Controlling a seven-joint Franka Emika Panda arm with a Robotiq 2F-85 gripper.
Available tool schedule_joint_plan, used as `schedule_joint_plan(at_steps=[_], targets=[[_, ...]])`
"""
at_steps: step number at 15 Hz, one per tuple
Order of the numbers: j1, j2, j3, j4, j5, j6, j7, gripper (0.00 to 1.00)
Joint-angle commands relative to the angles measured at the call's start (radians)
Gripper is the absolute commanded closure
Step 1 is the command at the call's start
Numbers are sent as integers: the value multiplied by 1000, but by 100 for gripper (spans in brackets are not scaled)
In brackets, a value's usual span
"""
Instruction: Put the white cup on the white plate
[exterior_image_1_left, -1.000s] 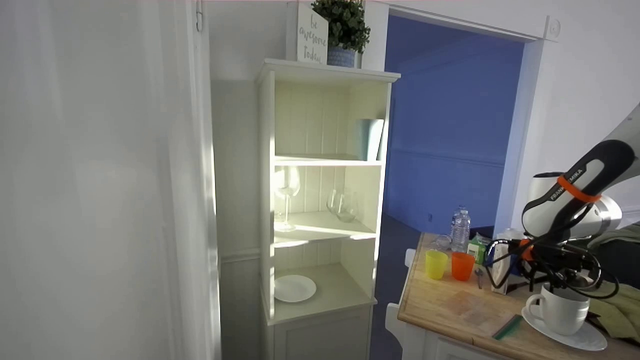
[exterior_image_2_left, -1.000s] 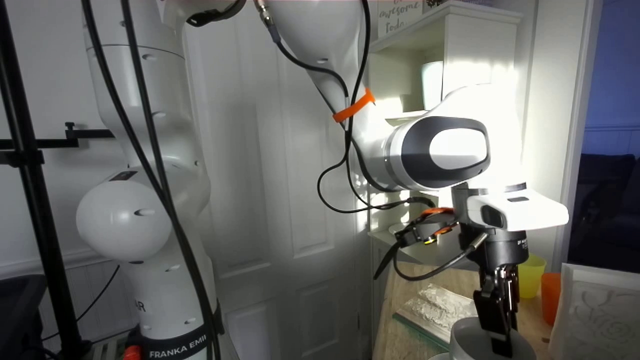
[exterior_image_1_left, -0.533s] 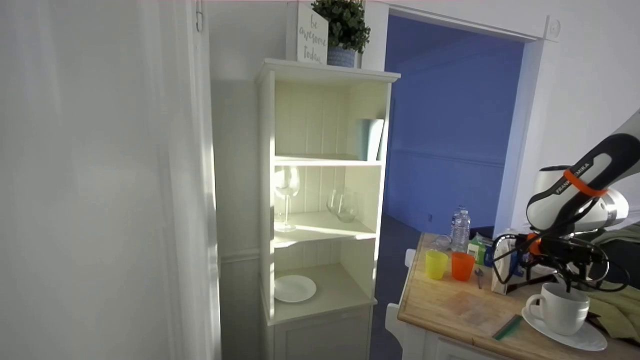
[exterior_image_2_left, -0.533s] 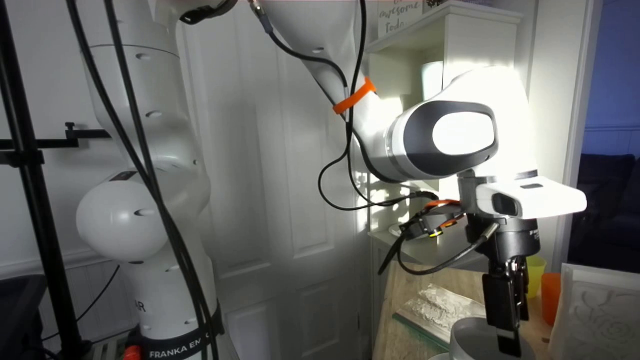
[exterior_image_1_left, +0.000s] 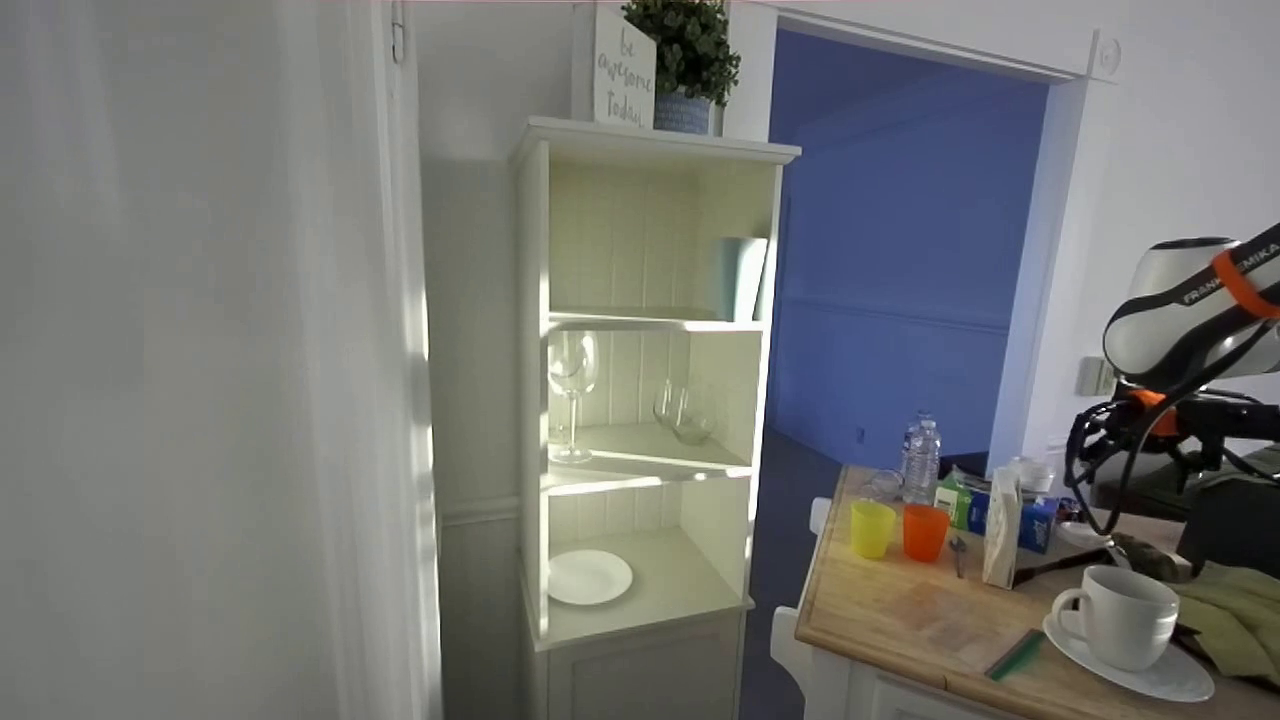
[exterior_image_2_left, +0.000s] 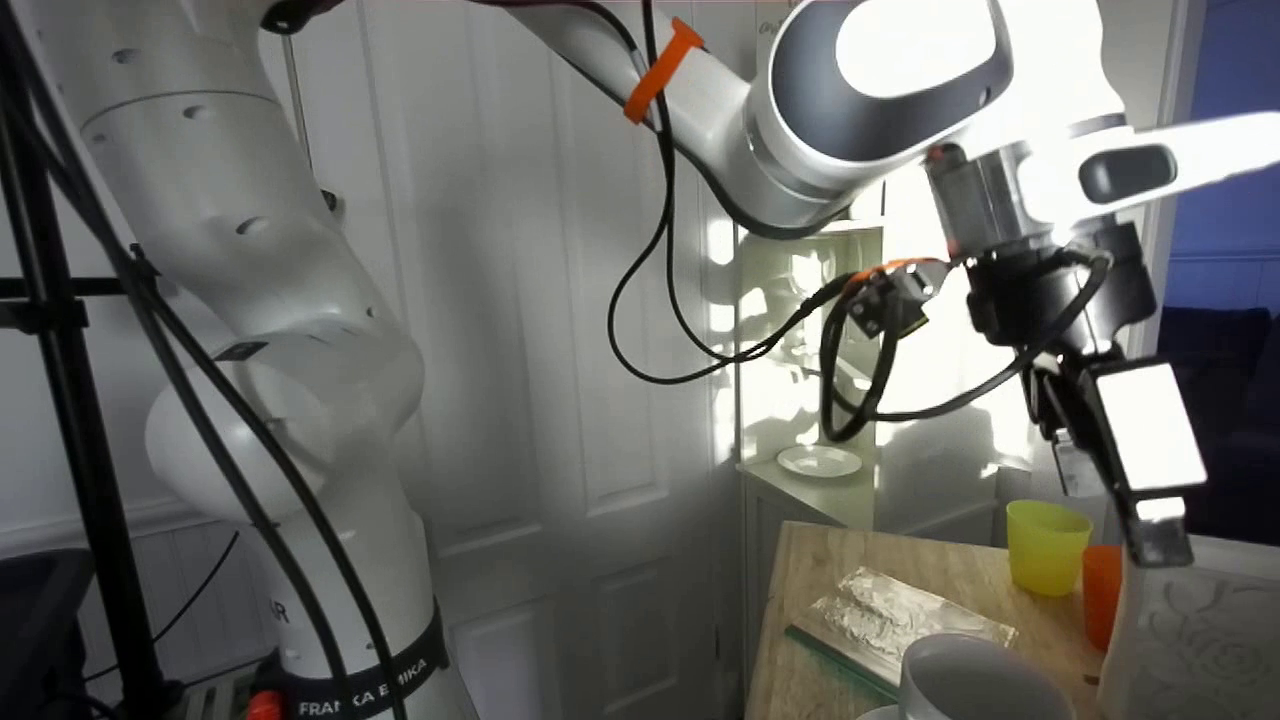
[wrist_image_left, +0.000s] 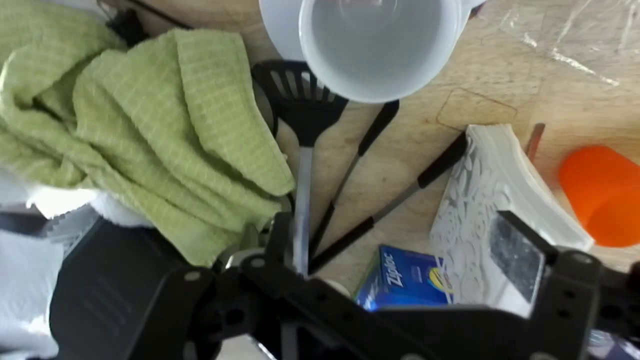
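The white cup (exterior_image_1_left: 1128, 622) stands upright on the white plate (exterior_image_1_left: 1187, 678) near the front of the counter, its handle on the plate's left side in that exterior view. In the wrist view the cup (wrist_image_left: 380, 47) appears at the top, looking into its hollow, and part of the plate (wrist_image_left: 278, 27) shows beside it. My gripper (exterior_image_2_left: 1117, 508) hangs well above and apart from the cup, tilted. Its jaws are wide apart in the wrist view, with nothing held between the fingers (wrist_image_left: 520, 255). In an exterior view the cup (exterior_image_2_left: 975, 680) is cut off by the lower edge.
Below the gripper are a white carved holder (wrist_image_left: 475, 200), a blue Ziploc box (wrist_image_left: 407, 275), a slotted spatula (wrist_image_left: 307, 117) and a green towel (wrist_image_left: 170, 120). An orange cup (exterior_image_1_left: 925, 532), a yellow cup (exterior_image_1_left: 872, 530) and a clear bottle (exterior_image_1_left: 921, 465) stand farther back.
The fingers were at the cup's rim a second ago. They have opened and lifted up out of it, and the arm has tilted away. Cup and plate have stayed in place.
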Motion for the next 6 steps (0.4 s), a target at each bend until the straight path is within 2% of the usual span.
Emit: schedule_joint_plan(at_steps=[1,3,4,6], targets=[[-7,-137,8,-17,21,17,-191,0],[15,-182,0,-27,51,4,-318,0],[-23,-120,27,3,33,6,-226,0],[-16,-151,25,-3,41,5,-286,0]])
